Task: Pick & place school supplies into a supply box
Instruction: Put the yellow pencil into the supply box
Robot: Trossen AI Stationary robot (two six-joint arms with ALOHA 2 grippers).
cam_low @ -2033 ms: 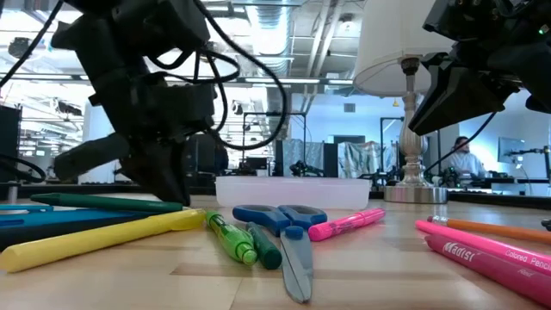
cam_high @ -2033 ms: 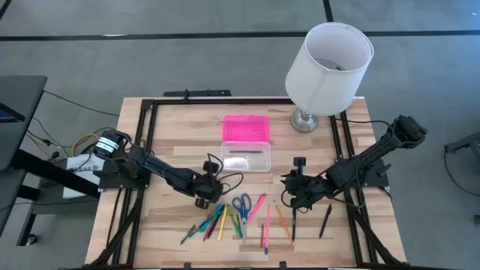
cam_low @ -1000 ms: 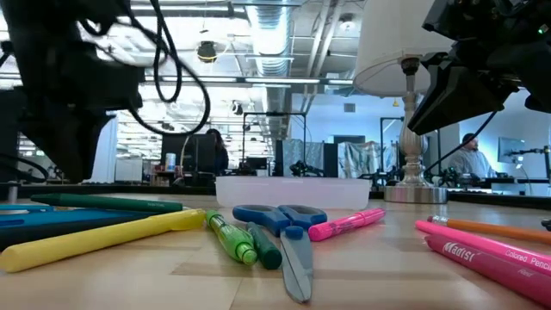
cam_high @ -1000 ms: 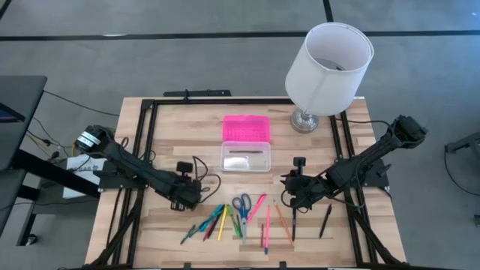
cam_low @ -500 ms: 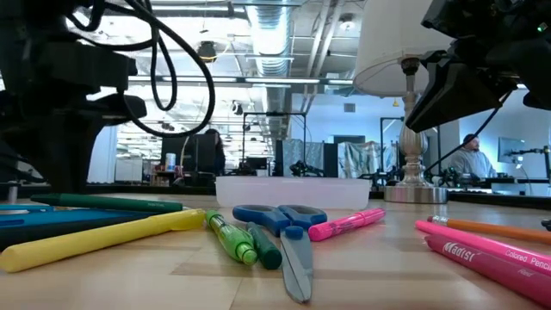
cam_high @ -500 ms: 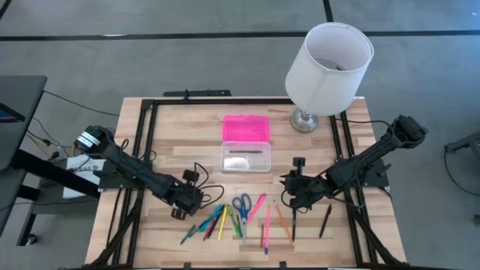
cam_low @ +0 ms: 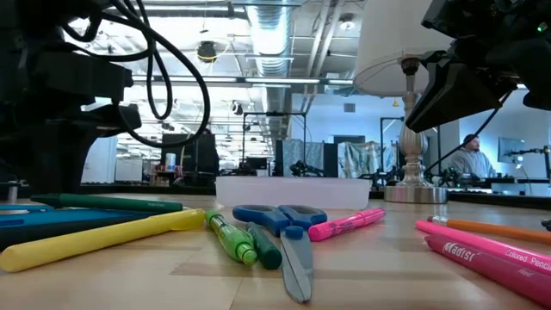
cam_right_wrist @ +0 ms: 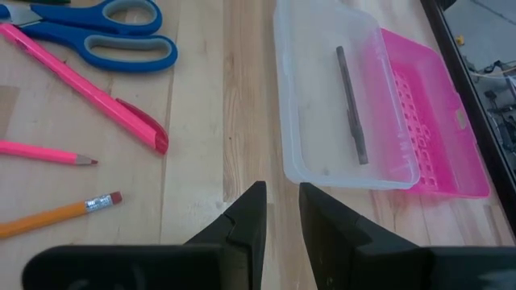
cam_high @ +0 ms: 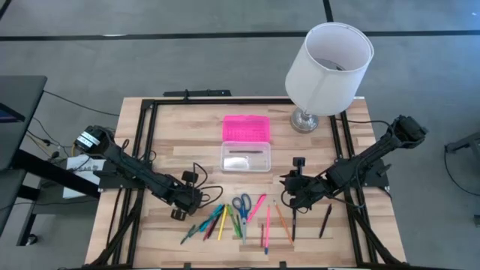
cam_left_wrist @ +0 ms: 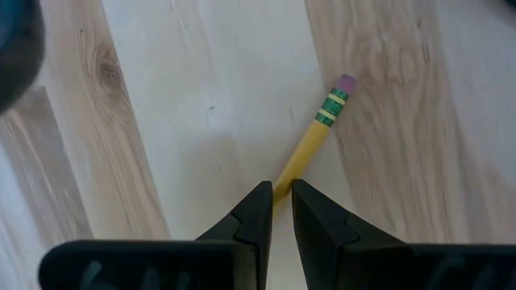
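While left claw (cam_left_wrist: 280, 197) clamped on yellow pencil (cam_left_wrist: 310, 145), right claw (cam_right_wrist: 280, 201) apart: pink pencil (cam_low: 491, 258) "Colored"

L arm: swings from beside the supply box (cam_high: 245, 157) out to the table's L-front | L gripper (cam_high: 180, 214): now low, pinching a yellow pencil (cam_left_wrist: 310, 145) | moved most 2→1 s ago, little since

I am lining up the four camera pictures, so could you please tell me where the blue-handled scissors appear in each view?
High view: the scissors lie in the row of supplies, nearer the table's front than the clear box.
Low view: scissors at centre, in front of the box.
Left wrist view: not in it.
Right wrist view: scissors at the top left.
Shared landmark: the pink pen beside them.
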